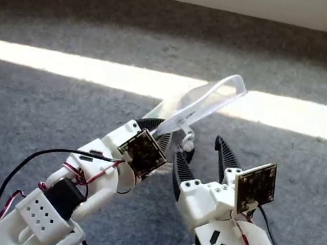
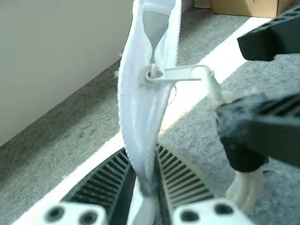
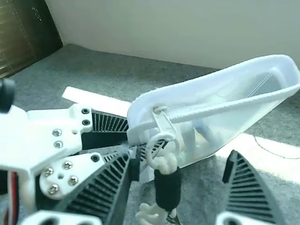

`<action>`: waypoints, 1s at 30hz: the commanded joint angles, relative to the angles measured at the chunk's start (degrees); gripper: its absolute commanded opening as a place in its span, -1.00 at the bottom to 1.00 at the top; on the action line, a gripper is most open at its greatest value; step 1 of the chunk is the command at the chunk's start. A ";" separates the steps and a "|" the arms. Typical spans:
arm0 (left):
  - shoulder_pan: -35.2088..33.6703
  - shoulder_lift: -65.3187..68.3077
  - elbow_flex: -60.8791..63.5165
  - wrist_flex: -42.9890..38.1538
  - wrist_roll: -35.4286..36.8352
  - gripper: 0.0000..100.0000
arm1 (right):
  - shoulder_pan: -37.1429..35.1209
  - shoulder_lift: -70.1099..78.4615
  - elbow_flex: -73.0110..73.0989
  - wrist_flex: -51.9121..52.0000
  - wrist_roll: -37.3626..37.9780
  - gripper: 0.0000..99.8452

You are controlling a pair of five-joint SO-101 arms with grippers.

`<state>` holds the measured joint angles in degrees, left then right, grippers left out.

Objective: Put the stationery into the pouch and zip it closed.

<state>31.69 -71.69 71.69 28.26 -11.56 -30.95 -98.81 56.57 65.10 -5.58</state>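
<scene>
I have the left gripper (image 2: 147, 164) with its fingers clamped on one end of the pouch (image 3: 225, 119), which hangs clear of the carpet (image 1: 40, 115) over its middle, just ahead of both arms.

The right gripper (image 3: 180, 164) has its fingers spread wide, one on each side of the pull tab (image 2: 187, 74) and gripping nothing.

The zip slider (image 2: 152, 75) sits close to the clamped end. Teeth look meshed only on the short run down to my left fingers; beyond the slider the mouth gapes to the far end.

Pale shapes show through the pouch wall — contents, I judge, though I cannot tell which items. I see no stationery lying loose on the carpet.

My read is that loading is likely done and zipping barely begun — the tab has yet to be gripped and drawn the full length.
</scene>
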 commanded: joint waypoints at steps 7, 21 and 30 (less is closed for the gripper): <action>-0.66 -1.27 -1.80 0.00 0.09 -0.99 | -0.75 0.75 0.04 -7.69 -0.44 -0.46; -0.75 -1.27 -1.80 0.00 0.09 -0.99 | -0.13 6.55 3.38 -8.13 2.73 -0.67; -0.84 -1.27 -1.80 0.00 0.09 -0.99 | 6.37 6.46 2.95 -8.48 8.18 -0.97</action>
<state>31.69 -71.69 71.69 28.26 -11.56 -26.64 -93.10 59.82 58.07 1.19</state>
